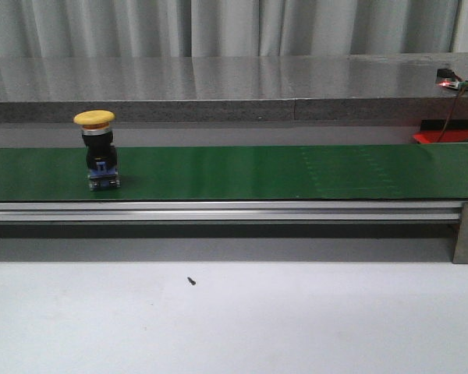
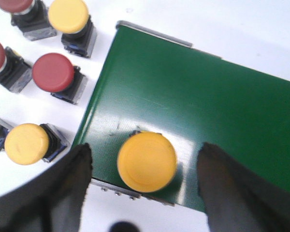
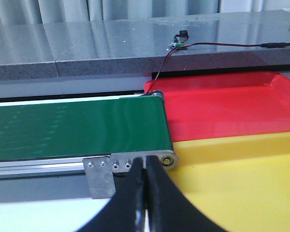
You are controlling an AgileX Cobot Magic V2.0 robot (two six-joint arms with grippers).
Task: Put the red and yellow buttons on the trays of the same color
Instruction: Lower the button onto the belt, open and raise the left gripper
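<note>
Grey pleated curtains hang behind a long grey ledge (image 1: 218, 82), and in front of that ledge a green conveyor belt (image 1: 257, 171) runs across the white table (image 1: 234, 327).

One yellow button (image 1: 96, 148) stands upright on the belt near its left end in the front view, mushroom cap up, on a black and blue base. From the left wrist view the same button sits close to the belt's end roller and its near edge rail, cap facing the camera. The left claw (image 2: 145, 186) hangs over it with its two dark fingers (image 2: 63, 188) spread wide, one on each side of the cap and clear of it.

Beyond the belt's end, on the white table, more buttons stand in a loose group: a red button (image 2: 53, 72) just beside the belt's end, another yellow one (image 2: 26, 143) nearer the claw, a third yellow one (image 2: 67, 14) farther off, and two more red caps partly cut off at the frame edge.

At the belt's other end, the right wrist view shows a red tray (image 3: 222, 104) touching a yellow tray (image 3: 237, 183), both just beside the roller. The right claw (image 3: 145, 193) is pressed together, holding nothing, in front of the belt's metal end bracket (image 3: 99, 176).

A small circuit board with a wire (image 3: 180, 44) lies on the ledge behind the red tray.
</note>
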